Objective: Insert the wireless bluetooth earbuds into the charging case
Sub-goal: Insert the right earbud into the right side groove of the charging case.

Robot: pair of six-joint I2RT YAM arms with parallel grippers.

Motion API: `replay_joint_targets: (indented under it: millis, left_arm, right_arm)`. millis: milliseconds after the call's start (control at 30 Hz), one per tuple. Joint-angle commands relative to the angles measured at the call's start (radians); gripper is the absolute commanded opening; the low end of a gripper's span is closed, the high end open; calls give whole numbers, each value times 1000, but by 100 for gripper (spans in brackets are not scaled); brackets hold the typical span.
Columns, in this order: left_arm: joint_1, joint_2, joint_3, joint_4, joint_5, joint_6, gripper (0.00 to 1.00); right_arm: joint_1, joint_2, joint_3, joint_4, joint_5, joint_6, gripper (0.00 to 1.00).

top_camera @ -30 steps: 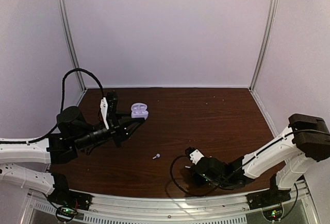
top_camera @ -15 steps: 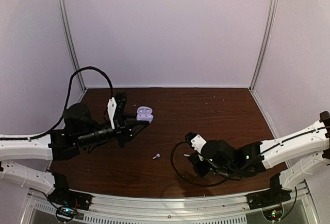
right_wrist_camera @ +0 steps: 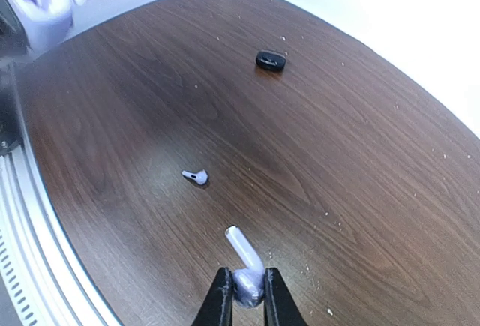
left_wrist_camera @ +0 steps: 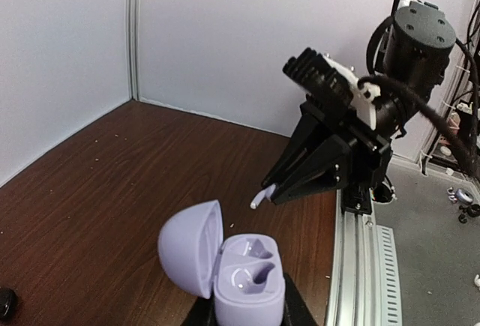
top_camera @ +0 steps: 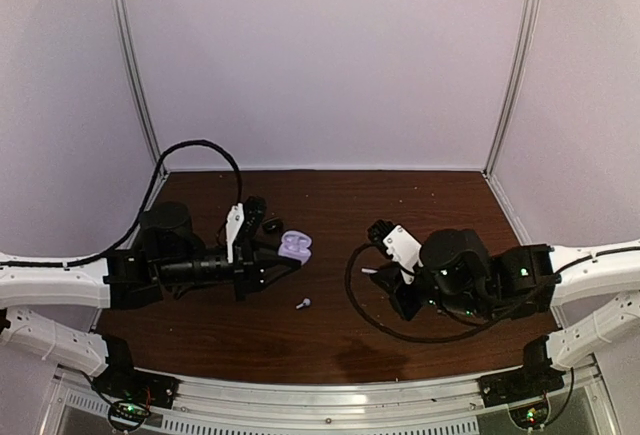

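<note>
My left gripper (top_camera: 284, 253) is shut on the base of a lilac charging case (top_camera: 295, 246), held upright above the table with its lid open. In the left wrist view both sockets of the case (left_wrist_camera: 244, 277) are empty. My right gripper (top_camera: 376, 273) is shut on the head of a white earbud (right_wrist_camera: 247, 266), stem pointing forward, held above the table; it also shows in the left wrist view (left_wrist_camera: 260, 197), to the right of the case. A second white earbud (top_camera: 303, 304) lies on the table (right_wrist_camera: 195, 177) between the arms.
A small black case-like object lies on the brown table farther back; a black item (left_wrist_camera: 6, 302) shows at the left wrist view's edge. White walls enclose the table on three sides. The metal front rail (top_camera: 330, 395) runs along the near edge.
My left gripper has carried the open case to the right, toward the middle. My right gripper has risen off the table with the white earbud in it. The loose earbud has not moved.
</note>
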Motion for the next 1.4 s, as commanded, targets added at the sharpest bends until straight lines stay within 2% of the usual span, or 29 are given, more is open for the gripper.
replay_joint_targets:
  millis: [0,300,700,900,1033,1367]
  left_arm:
    - [8,15,-27,73,107,31,0]
    - [8,32,-49,111,193,148,0]
    - [8,62,-28,58,295,260,0]
    - [5,64,-24,47,334,293,0]
    - [-3,55,-27,34,323,322,0]
    - [-66,31,-40,22,187,433,0]
  right_arm:
    - [10,-48,72,-52,-41,-93,3]
    - [77,-20,189,-117,-70,-222,3]
    - [246,103,384,-287,58,-348,2]
    - [286,155,431,-335,116,-374,2]
    - [292,173,456,-350,129,-376,2]
    - [326,226,509,-407,198,-391,2]
